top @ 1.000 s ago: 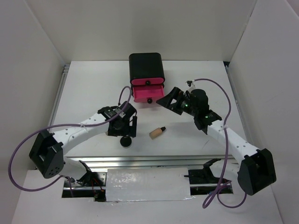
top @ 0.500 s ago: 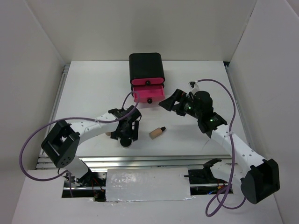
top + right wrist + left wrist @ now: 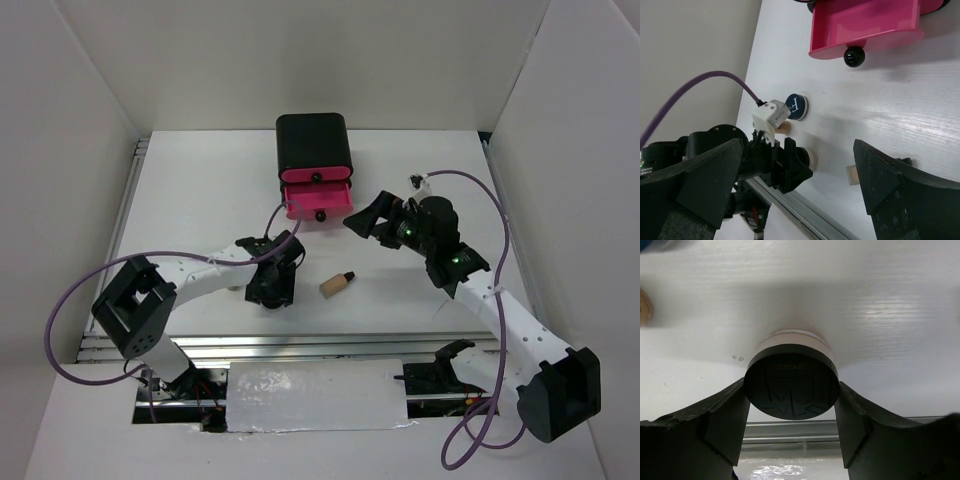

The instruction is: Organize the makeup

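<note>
Down on the white table (image 3: 880, 300), left tool (image 3: 791, 395) clamps the round black compact (image 3: 790, 385) by its curved rim, so it could squirt free; right tool (image 3: 797, 145) gapes empty.

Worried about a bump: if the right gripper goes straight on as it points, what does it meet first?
The right gripper would likely meet the bare table near the open pink drawer, though depth is unclear.
</note>
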{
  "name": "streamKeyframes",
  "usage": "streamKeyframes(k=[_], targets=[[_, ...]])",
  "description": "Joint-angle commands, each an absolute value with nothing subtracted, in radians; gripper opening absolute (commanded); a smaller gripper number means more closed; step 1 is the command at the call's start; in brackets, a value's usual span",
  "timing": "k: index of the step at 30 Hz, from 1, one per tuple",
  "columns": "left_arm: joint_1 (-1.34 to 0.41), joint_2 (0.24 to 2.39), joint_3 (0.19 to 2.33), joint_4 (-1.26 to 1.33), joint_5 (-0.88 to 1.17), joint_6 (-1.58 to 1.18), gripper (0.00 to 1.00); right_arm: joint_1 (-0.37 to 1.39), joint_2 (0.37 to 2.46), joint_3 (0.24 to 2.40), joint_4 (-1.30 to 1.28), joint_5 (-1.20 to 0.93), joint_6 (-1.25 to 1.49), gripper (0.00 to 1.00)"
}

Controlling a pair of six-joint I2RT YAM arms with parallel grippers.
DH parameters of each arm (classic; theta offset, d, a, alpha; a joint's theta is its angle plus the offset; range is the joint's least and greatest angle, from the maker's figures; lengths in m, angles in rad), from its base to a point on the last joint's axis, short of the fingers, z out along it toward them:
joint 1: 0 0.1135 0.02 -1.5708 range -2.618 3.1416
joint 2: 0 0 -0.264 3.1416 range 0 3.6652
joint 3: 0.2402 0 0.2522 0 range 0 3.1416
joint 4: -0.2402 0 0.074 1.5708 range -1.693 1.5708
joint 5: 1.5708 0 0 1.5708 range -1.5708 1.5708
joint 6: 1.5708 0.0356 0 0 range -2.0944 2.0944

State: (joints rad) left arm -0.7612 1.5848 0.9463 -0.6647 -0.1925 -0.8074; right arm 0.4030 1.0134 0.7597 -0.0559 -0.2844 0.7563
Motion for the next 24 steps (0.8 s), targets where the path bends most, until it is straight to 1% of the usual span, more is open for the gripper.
streamKeyframes(k=[1,4,8,9,14,20,24], targets=[[-0.775,1.592,1.037,-0.686,-0.202,-0.772,0.28,0.402,0.979,0.808,-0.067,-0.253,0.732,1.00],[-0.795,1.588,1.136,-0.756,-0.229,-0.762,0.25,0.396,0.965,0.808,-0.080,-0.238,0.726,1.00],[-0.802,1.586,1.311,-0.842,-0.274,-0.735,0.27,0.379,0.943,0.813,-0.109,-0.189,0.727,1.00],[-0.802,1.597,1.401,-0.862,-0.293,-0.721,0.28,0.373,0.934,0.815,-0.126,-0.173,0.732,1.00],[-0.796,1.741,1.685,-0.911,-0.411,-0.632,0.29,0.331,0.934,0.833,-0.164,-0.159,0.752,1.00],[-0.747,1.929,1.866,-0.868,-0.446,-0.606,0.27,0.311,0.913,0.864,-0.192,-0.186,0.747,1.00],[-0.729,1.993,1.937,-0.812,-0.517,-0.611,0.26,0.307,0.908,0.905,-0.227,-0.196,0.719,1.00]])
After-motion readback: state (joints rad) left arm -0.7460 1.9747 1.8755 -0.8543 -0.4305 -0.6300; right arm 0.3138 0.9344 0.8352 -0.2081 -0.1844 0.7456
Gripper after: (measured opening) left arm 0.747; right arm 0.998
